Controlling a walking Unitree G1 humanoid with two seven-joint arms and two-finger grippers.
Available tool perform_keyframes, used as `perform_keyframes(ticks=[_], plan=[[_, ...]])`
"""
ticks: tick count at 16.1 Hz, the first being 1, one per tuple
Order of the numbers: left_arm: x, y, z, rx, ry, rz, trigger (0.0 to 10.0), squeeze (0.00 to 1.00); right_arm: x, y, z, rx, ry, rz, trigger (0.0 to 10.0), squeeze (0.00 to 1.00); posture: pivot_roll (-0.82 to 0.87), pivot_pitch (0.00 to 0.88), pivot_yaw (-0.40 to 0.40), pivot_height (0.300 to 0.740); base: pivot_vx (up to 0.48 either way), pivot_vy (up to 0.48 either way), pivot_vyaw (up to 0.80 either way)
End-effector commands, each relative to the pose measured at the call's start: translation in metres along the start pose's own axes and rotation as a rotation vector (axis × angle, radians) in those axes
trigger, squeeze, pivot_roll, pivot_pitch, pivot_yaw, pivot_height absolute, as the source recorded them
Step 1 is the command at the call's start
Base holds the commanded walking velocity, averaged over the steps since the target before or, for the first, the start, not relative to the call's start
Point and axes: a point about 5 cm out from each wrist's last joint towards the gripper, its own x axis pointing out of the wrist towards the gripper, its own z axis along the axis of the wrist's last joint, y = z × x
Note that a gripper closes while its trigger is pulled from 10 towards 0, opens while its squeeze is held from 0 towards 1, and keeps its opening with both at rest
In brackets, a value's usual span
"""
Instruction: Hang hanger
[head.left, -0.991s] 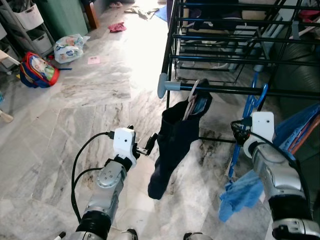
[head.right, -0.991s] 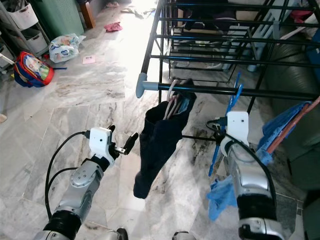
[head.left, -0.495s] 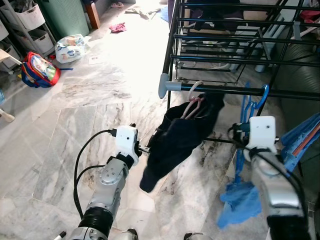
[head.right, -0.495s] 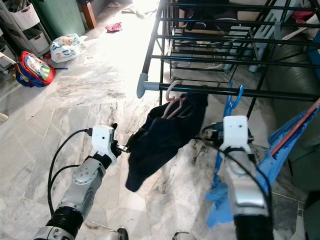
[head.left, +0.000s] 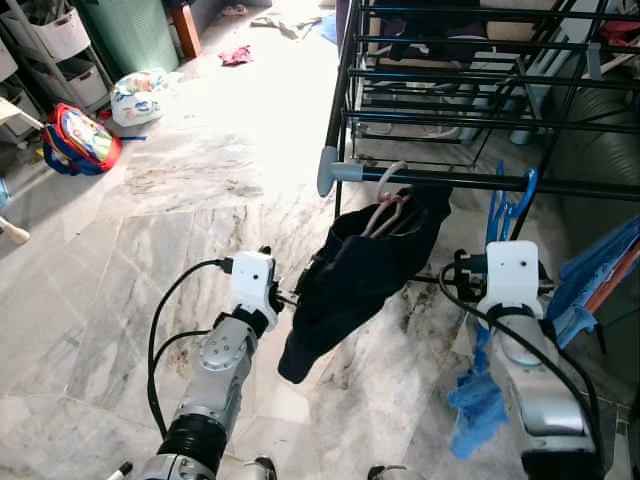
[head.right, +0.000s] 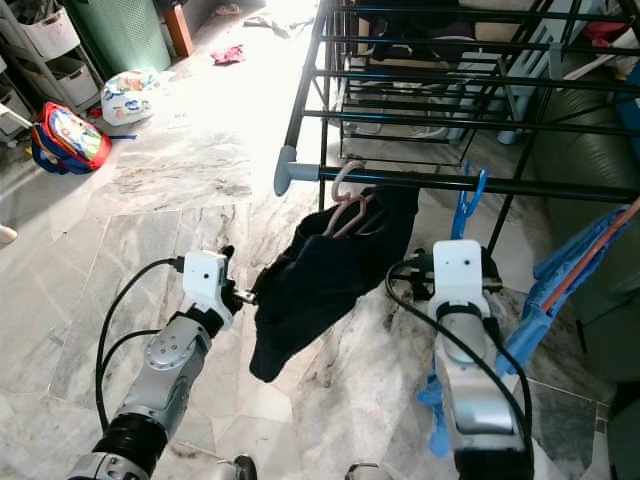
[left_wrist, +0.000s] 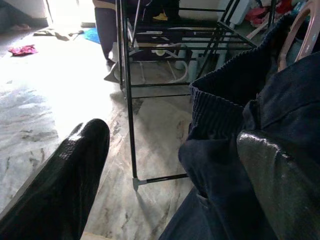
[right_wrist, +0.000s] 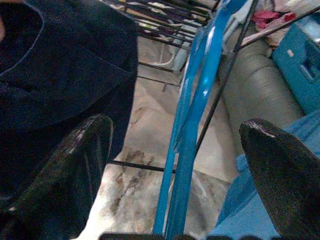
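From the head we look forward and down with both eyes, sharing the rack (head.left: 440, 110), the dark garment (head.right: 320, 280) and the marble floor (head.left: 180, 180). Our left wrist camera sits close against the garment, facing the rack. Our right wrist camera looks past a blue hanger (right_wrist: 197, 115), very near.

Both arms forward, jaws apart

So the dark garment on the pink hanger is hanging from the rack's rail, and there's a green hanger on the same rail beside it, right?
Not quite: the second hanger is blue, not green, as the left eye view shows. The dark garment on the pink hanger does hang from the rail.
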Motion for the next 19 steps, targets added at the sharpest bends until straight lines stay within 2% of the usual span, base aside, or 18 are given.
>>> perform_keyframes(ticks=[1,3,6,10,11,12,14,15,16,17,19], plan=[[-0.001,0.001,-0.003,0.012,0.012,0.002,10.0,0.0,-0.003,-0.002,0.005,-0.001,-0.036,-0.024,10.0,1.0,-0.1,0.147,0.051,0.74,0.0,0.0,0.0],[-0.001,0.001,-0.002,0.013,0.009,0.002,10.0,0.0,-0.008,-0.002,0.01,-0.009,-0.076,-0.047,10.0,1.0,-0.1,0.148,0.053,0.74,0.0,0.0,0.0],[-0.001,0.001,-0.002,0.031,0.004,0.017,10.0,0.0,-0.013,0.006,0.004,-0.056,-0.086,-0.029,10.0,1.0,-0.1,0.153,0.058,0.74,0.0,0.0,0.0],[-0.004,0.002,0.001,0.111,-0.005,0.073,10.0,0.0,-0.027,-0.012,0.004,-0.096,-0.118,-0.119,10.0,1.0,-0.12,0.182,0.069,0.74,0.0,0.0,0.0],[-0.005,0.004,0.003,0.139,-0.008,0.089,10.0,0.0,-0.032,-0.008,0.003,-0.089,-0.114,-0.119,10.0,0.87,-0.12,0.184,0.062,0.74,0.0,0.0,0.0],[-0.007,0.007,0.003,0.148,-0.01,0.093,10.0,0.0,-0.033,-0.003,0.002,-0.065,-0.11,-0.11,10.0,0.0,-0.11,0.185,0.055,0.74,0.0,0.0,0.0],[-0.007,0.015,0.003,0.166,-0.003,0.128,10.0,0.0,-0.031,0.007,0.004,-0.033,-0.107,-0.077,10.0,0.0,-0.08,0.168,0.047,0.74,0.0,0.0,0.0],[-0.008,0.02,0.005,0.165,-0.004,0.166,10.0,0.0,-0.03,0.016,0.009,-0.055,-0.137,-0.025,10.0,0.0,-0.07,0.153,0.04,0.74,0.0,0.0,0.0],[-0.008,0.024,0.006,0.2,-0.006,0.2,10.0,0.0,-0.029,0.022,0.014,-0.045,-0.167,0.021,10.0,0.0,-0.05,0.148,0.034,0.74,0.0,0.0,0.0],[-0.008,0.03,0.008,0.242,-0.001,0.253,10.0,0.0,-0.025,0.024,0.015,-0.023,-0.158,0.045,10.0,0.0,-0.02,0.129,0.032,0.74,0.0,0.0,0.0],[-0.009,0.037,0.011,0.235,-0.005,0.279,10.0,0.0,-0.02,0.028,0.018,-0.046,-0.172,0.078,10.0,0.0,-0.02,0.14,0.037,0.74,0.0,0.0,0.0]])
